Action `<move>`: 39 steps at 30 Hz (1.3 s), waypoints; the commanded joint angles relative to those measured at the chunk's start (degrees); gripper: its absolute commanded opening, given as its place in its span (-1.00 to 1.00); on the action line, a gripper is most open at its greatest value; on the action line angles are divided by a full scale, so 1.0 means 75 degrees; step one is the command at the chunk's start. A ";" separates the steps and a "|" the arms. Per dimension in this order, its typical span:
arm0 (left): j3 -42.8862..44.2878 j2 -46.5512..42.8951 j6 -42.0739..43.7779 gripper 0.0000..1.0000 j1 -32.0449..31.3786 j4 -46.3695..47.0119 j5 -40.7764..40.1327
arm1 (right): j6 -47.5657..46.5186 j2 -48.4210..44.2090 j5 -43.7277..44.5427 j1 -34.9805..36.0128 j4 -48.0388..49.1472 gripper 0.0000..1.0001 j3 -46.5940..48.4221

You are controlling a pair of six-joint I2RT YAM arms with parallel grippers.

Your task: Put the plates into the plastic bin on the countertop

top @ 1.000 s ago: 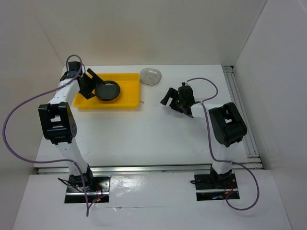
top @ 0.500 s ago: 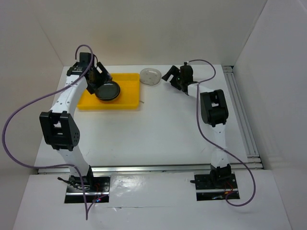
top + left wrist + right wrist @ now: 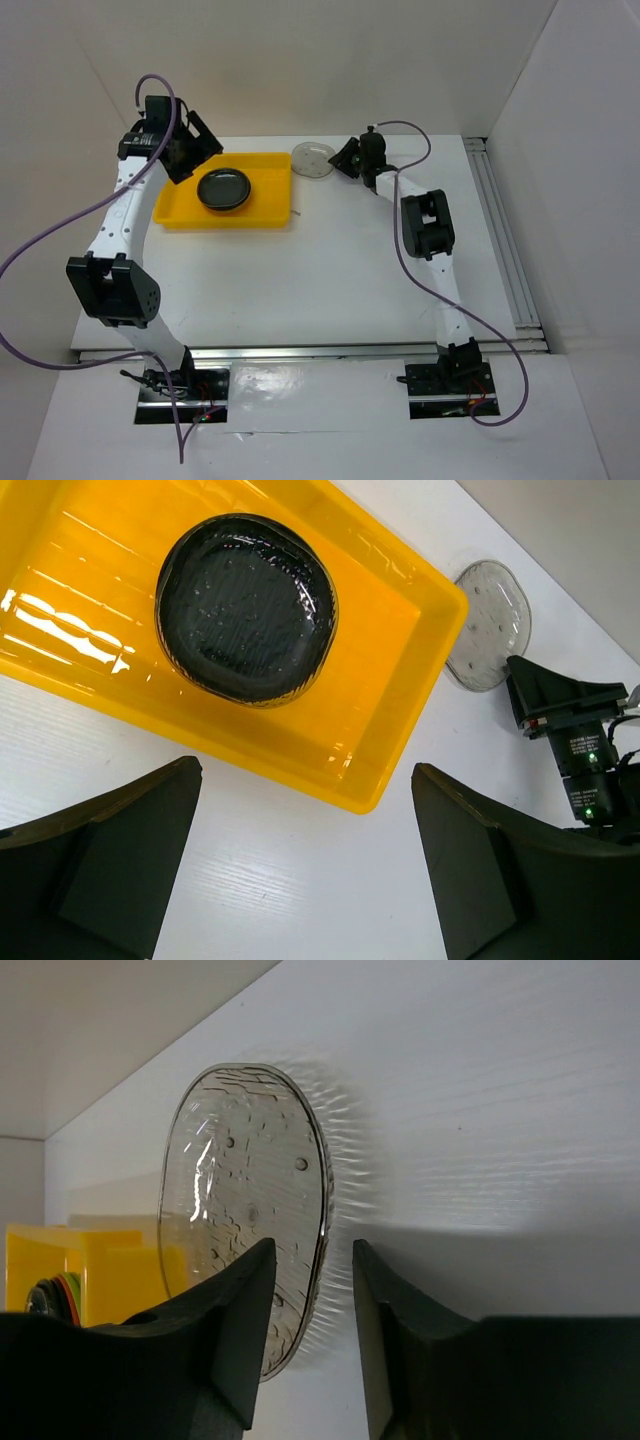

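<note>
Top external view: now reaches the right gripper [image 3: 341, 162] out to 12 o'clock, narrowing astride the rim of the grey plate [image 3: 313, 158], not yet clamped; leaves it on the countertop [image 3: 320, 270] at 3 o'clock of the plastic bin [image 3: 268, 203]. Holds the left gripper [image 3: 195, 152] wide apart above the binned black plate [image 3: 223, 188].

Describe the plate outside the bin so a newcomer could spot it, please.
Find the yellow bin at the countertop's far left. Beside its far right corner lies a plate, rim straddled by the right end effector. Unlike the black round one inside, it is translucent, rounded-square.
</note>
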 commanded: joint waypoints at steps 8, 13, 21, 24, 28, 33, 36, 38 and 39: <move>0.0268 0.0322 0.0418 1.00 0.0039 -0.0033 0.0404 | 0.0624 0.0463 0.0604 0.0347 -0.1576 -0.84 -0.0264; 0.0140 0.0322 0.0759 1.00 -0.0114 0.0281 0.0999 | 0.1353 -0.2173 0.2888 0.0276 -0.0663 -1.00 -0.3797; -0.0845 -0.0393 0.1625 1.00 -0.0956 0.2051 0.2958 | -0.0039 -0.5760 0.5151 0.0977 -0.1026 -1.00 -0.5795; -0.0835 -0.0230 0.1964 1.00 -0.1319 0.2158 0.3392 | -0.0416 -0.7143 0.4498 0.1119 -0.0288 -1.00 -0.7002; -0.0693 0.0098 0.2270 1.00 -0.1929 0.2064 0.3732 | -0.0486 -0.8619 0.3153 0.1212 -0.0135 -1.00 -0.7882; -0.0799 0.0262 0.2422 1.00 -0.2411 0.2228 0.3557 | -0.0323 -0.9418 0.2353 0.1436 -0.0218 -1.00 -0.8467; -0.0868 0.0427 0.2517 0.91 -0.2785 0.2229 0.3137 | -0.0030 -1.0051 0.2106 0.1612 0.0133 -1.00 -0.8924; -0.0869 0.0497 0.2622 0.79 -0.3078 0.2229 0.2890 | 0.0145 -1.0228 0.1907 0.1681 0.0205 -1.00 -0.8926; -0.0869 0.0579 0.2622 0.70 -0.3171 0.2229 0.2738 | 0.0146 -1.0228 0.1837 0.1682 0.0205 -1.00 -0.8926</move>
